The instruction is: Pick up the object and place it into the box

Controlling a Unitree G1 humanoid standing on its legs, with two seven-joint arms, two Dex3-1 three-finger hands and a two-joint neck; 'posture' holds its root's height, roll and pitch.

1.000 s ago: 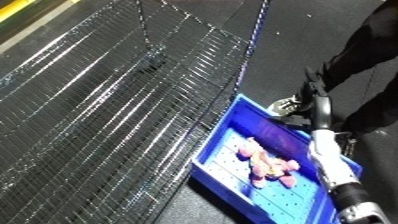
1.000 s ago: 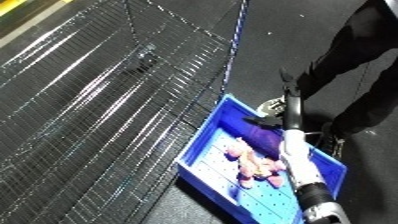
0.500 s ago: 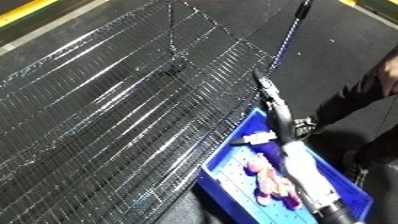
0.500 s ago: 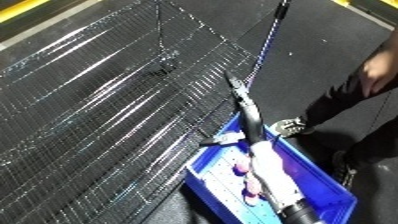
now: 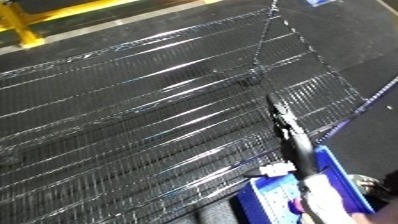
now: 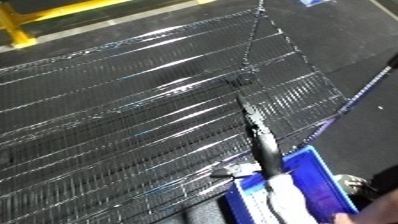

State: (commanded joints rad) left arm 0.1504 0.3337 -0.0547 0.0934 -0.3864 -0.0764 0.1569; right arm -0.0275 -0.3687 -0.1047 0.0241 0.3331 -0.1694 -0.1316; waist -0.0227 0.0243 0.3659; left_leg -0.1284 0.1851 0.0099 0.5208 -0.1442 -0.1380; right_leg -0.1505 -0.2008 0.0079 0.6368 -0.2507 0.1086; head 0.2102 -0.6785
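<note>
A small dark caster shows through the black wire-mesh table [image 5: 133, 115], right of its middle. My right forearm [image 5: 322, 200] rises from the lower right over the blue bin [image 6: 313, 172]. Its black hand [image 5: 282, 117] stretches out over the mesh with straight fingers, seen edge-on and holding nothing. The fingertips end a short way below the dark caster and are apart from it. Only a corner of the bin shows, with a bit of pink [image 5: 297, 205] inside. My left hand appears in neither view.
A yellow post [image 5: 18, 25] and a yellow floor line stand beyond the table's far left. A thin blue rod [image 5: 364, 107] slants along the table's right edge. Dark floor lies to the right of the mesh.
The camera has swung up and left, so the bin has slid to the lower right corner. My right hand has reached out from the bin over the mesh towards the dark caster.
</note>
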